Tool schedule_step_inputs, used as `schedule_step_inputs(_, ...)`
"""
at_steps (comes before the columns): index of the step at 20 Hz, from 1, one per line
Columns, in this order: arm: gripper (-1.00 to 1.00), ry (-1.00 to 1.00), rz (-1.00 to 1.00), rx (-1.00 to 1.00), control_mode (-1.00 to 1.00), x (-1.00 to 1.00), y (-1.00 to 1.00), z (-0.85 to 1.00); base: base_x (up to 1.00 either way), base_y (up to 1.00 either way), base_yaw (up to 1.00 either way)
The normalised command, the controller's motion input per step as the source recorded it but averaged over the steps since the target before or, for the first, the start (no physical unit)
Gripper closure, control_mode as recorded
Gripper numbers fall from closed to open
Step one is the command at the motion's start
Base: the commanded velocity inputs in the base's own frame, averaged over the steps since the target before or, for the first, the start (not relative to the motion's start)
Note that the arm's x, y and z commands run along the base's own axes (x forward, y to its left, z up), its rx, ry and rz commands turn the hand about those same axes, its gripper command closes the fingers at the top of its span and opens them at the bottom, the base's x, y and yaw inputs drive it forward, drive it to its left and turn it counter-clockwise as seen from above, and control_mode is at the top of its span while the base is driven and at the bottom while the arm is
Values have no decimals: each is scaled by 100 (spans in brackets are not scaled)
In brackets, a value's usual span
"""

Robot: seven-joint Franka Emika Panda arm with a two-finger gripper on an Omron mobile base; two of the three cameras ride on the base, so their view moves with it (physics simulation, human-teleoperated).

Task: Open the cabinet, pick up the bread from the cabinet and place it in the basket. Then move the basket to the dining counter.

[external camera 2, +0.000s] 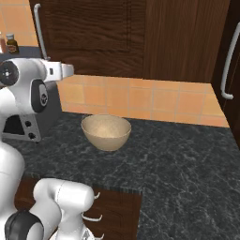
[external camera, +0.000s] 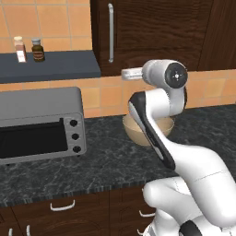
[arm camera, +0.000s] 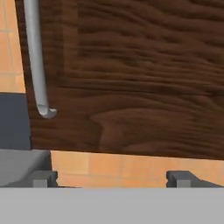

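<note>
The dark brown cabinet (external camera: 152, 32) (external camera 2: 93, 33) hangs above the worktop with its door (arm camera: 140, 78) closed. Its long silver handle (external camera: 110, 32) (external camera 2: 40, 30) (arm camera: 36, 57) runs down the door's left edge. My gripper (arm camera: 111, 179) is open and empty, facing the lower part of the door, to the right of the handle's lower end and short of the wood. The hand (external camera: 132, 73) (external camera 2: 61, 70) is raised over the worktop. The tan basket (external camera 2: 106, 131) (external camera: 134, 132) stands empty below it, partly behind my arm in the left base view. The bread is hidden and the dining counter is out of view.
A grey toaster oven (external camera: 41, 122) stands left on the black granite worktop (external camera 2: 178, 159). A dark shelf (external camera: 60, 64) above it carries two bottles (external camera: 28, 50). Another tall door with a silver handle (external camera 2: 228, 61) is at the far right. Drawers (external camera: 62, 205) sit below.
</note>
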Motion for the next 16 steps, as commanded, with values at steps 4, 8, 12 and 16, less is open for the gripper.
schedule_step_inputs(4, -100, -48, -2, 5, -100, 21, 1, 23, 0, 0, 0)
schedule_step_inputs(8, -100, -36, 0, 0, -100, 12, 7, 35, 0, 0, 0)
schedule_step_inputs(12, -100, -16, 1, 0, -100, 10, 30, 46, 0, 0, 0)
schedule_step_inputs(16, -100, 0, 0, 0, -100, 19, 43, 16, 0, 0, 0)
